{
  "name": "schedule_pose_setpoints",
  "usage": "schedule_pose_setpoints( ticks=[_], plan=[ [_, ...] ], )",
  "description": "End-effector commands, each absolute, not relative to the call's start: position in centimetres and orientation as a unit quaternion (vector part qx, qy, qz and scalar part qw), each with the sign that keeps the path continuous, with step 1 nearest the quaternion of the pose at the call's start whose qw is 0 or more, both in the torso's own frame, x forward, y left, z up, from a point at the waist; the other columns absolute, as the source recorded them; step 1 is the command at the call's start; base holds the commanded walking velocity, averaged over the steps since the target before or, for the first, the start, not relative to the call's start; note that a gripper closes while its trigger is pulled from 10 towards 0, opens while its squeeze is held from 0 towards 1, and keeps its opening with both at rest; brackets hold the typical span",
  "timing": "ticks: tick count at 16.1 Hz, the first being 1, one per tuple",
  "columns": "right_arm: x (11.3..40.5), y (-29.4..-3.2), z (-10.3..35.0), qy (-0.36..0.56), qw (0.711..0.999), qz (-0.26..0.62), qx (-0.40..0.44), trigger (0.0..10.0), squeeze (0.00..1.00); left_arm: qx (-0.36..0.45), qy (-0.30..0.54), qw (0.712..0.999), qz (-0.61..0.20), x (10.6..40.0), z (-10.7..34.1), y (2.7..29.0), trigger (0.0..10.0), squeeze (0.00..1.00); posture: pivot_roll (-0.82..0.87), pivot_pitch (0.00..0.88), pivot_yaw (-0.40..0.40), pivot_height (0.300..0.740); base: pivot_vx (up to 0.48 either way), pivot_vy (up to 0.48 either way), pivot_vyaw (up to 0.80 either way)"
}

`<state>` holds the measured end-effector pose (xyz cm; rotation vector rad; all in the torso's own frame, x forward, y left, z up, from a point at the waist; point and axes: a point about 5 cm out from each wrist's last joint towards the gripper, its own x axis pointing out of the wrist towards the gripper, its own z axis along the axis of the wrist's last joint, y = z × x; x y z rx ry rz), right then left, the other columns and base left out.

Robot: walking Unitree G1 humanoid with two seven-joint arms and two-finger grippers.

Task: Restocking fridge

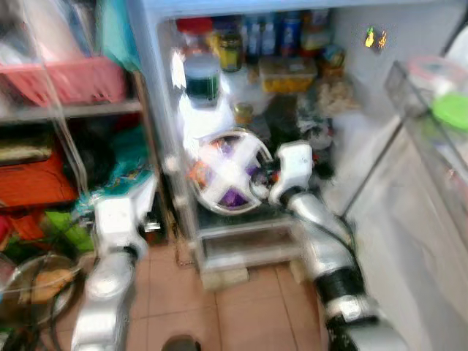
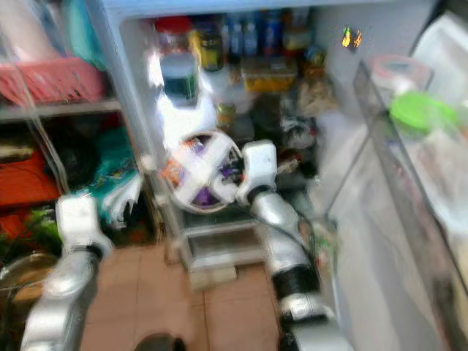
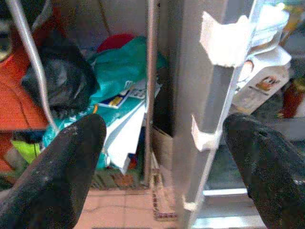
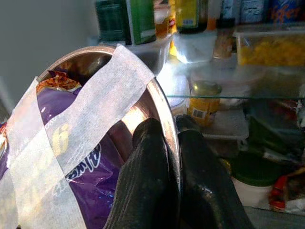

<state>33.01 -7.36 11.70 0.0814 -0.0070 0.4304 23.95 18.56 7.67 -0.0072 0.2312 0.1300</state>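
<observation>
A terracotta-tiled floor [image 1: 241, 307] runs up to an open white fridge [image 1: 409, 219], its glass shelves crowded with bottles, jars and tubs. Left of the fridge stands a shelf rack [image 1: 80, 110] with a pink plastic basket [image 1: 69, 77] on top and orange and teal bags below.

The right gripper [image 4: 174, 143] has its two black fingers pinched tight on the rim of a round shiny metal bowl [image 1: 228, 172], one finger inside and one outside. The bowl is held tilted at the front of the fridge's middle shelf; white tape [image 4: 90, 129] crosses its mouth over a purple snack packet [image 4: 90, 167]. A yellow-lidded jar [image 4: 204, 100] and a green-lidded tub [image 4: 250, 174] sit on the fridge shelves just behind the bowl.

The left gripper [image 3: 167, 157] hangs beside the fridge's left wall [image 3: 190, 95], fingers spread wide and holding nothing.
</observation>
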Motion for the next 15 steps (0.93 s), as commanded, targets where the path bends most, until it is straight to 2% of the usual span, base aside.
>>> schedule_pose_setpoints(
  ticks=[1, 5, 11, 14, 15],
  plan=[
    [33.3, -8.4, 12.1, -0.016, 0.979, 0.201, 0.033, 10.0, 0.0, -0.009, 0.11, 0.993, 0.053, 24.2, 7.9, 17.8, 10.0, 0.0, 0.11, 0.0, 0.02, 0.74, 0.412, 0.0, 0.0],
    [33.2, -8.7, 11.9, -0.015, 0.982, 0.185, 0.023, 10.0, 0.0, -0.015, 0.116, 0.991, 0.057, 23.9, 7.7, 18.1, 10.0, 0.0, 0.11, 0.0, 0.018, 0.74, 0.386, 0.0, 0.0],
    [33.7, -9.1, 12.1, -0.019, 0.986, 0.162, 0.024, 10.0, 0.0, -0.006, 0.138, 0.99, 0.029, 23.3, 7.1, 17.8, 10.0, 0.0, 0.12, 0.0, 0.018, 0.74, 0.0, 0.0, 0.0],
    [34.0, -8.5, 12.4, -0.018, 0.986, 0.158, 0.042, 10.0, 0.0, 0.024, 0.129, 0.991, 0.002, 23.0, 7.4, 17.4, 10.0, 0.0, 0.14, 0.0, 0.022, 0.74, 0.0, 0.0, 0.0],
    [34.6, -7.2, 12.8, -0.012, 0.986, 0.156, 0.06, 10.0, 0.0, 0.046, 0.125, 0.991, -0.032, 22.2, 7.9, 16.8, 10.0, 0.0, 0.18, 0.0, 0.032, 0.74, 0.0, 0.0, 0.0]
  ],
)
